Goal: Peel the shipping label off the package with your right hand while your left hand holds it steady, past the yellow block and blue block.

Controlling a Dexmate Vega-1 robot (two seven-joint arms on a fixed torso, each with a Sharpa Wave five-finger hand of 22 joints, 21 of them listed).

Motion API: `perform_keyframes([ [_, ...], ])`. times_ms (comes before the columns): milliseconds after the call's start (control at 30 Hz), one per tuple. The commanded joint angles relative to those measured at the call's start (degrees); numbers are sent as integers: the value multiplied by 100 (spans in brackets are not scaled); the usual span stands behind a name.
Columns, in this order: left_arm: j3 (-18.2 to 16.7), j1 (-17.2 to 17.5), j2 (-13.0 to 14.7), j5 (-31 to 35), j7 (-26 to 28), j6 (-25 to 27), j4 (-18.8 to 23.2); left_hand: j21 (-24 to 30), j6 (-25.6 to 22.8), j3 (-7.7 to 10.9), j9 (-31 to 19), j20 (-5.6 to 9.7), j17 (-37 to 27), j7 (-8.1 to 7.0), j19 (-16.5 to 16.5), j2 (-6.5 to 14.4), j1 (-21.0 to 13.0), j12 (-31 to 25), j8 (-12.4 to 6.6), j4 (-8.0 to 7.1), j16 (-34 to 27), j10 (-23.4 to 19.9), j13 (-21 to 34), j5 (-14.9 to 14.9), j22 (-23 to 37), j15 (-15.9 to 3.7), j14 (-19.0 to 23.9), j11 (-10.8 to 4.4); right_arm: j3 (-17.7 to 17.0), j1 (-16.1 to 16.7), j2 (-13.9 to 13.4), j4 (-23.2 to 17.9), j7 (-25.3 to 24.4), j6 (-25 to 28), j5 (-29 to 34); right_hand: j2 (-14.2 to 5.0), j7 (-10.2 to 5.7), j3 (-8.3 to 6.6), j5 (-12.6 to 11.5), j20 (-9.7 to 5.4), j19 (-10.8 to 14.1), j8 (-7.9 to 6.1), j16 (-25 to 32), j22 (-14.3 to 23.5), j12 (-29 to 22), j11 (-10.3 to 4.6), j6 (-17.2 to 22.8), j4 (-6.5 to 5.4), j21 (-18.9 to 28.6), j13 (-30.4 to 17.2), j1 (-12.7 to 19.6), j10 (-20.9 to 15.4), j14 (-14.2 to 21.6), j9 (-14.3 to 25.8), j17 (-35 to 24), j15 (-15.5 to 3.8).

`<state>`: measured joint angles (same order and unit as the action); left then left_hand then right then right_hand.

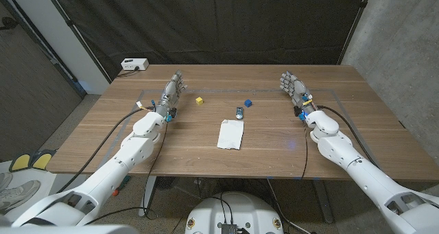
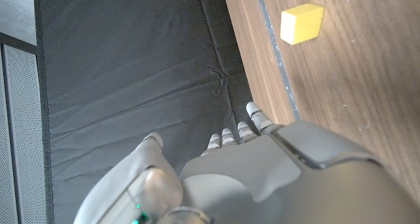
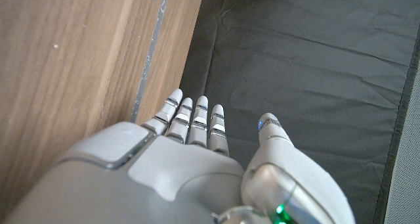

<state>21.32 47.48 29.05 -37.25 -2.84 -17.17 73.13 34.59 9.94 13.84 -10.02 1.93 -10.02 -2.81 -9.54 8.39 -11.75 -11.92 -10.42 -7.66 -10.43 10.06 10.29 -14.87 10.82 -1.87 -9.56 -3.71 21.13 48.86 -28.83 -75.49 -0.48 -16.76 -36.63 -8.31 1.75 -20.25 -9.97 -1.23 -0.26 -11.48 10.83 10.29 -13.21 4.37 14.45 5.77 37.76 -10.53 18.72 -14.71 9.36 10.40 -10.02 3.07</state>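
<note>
A white package (image 1: 231, 134) lies flat mid-table, nearer than the yellow block (image 1: 199, 101) and blue block (image 1: 247, 103).

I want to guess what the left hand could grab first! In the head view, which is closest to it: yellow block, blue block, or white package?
1. Yellow block, just right of the left hand.
2. Blue block, farther right, mid-table.
3. White package, nearer the robot; close to the blue block's distance, so hard to call.

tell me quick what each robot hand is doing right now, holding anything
Left robot hand: open, holding nothing, fingers extended, away from the package.
Right robot hand: open, holding nothing, fingers extended.
</note>
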Motion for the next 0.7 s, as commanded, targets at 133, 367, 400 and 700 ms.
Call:
perform_keyframes([
  [133, 42, -152, -41, -40, -176, 34, -245, 39, 576, 21, -31, -295, -37, -311, -1073, -53, -71, -18, -88, -12, -57, 498, 31, -2, 17, 21, -813, 218, 61, 286, -226, -666, -527, 74, 494, 8, -101, -67, -34, 182, -35, -12, 21, 32, -21, -19, 43, 16, -4, -11, 66, -43, 52, 22, -15, 101],
  [367, 78, -296, -82, -33, -318, 0, -419, 12, 372, 13, -44, -773, -66, -385, -1096, -52, -61, -24, -125, -36, -115, 465, 46, 17, 36, 408, -639, 293, 115, 504, -531, -1238, -754, 181, 935, 11, -162, -73, -33, 360, -12, 1, 64, 37, -28, -67, 52, -1, -16, -13, 34, -92, 182, 25, -27, 160],
  [400, 81, -312, -79, -30, -338, -1, -428, 32, 336, 13, -46, -749, -69, -384, -1038, -53, -62, -32, -134, -36, -126, 442, 48, 19, 38, 433, -607, 292, 113, 554, -571, -1357, -834, 227, 1005, 11, -171, -74, -33, 368, -8, 2, 79, 38, -32, -87, 55, -6, -18, -14, 25, -108, 223, 25, -30, 166],
  [700, 140, -489, -66, -2, -551, 12, -541, 52, 222, 16, -49, -750, -81, -405, -952, -65, -80, -89, -153, -24, -170, 279, 55, 29, 41, 461, -462, 338, 62, 1032, -979, -2286, -1280, 395, 1682, 27, -199, -93, -38, 443, 49, -4, 119, 42, -83, -79, 113, -1, -23, -17, 13, -282, 404, 27, -32, 134],
])
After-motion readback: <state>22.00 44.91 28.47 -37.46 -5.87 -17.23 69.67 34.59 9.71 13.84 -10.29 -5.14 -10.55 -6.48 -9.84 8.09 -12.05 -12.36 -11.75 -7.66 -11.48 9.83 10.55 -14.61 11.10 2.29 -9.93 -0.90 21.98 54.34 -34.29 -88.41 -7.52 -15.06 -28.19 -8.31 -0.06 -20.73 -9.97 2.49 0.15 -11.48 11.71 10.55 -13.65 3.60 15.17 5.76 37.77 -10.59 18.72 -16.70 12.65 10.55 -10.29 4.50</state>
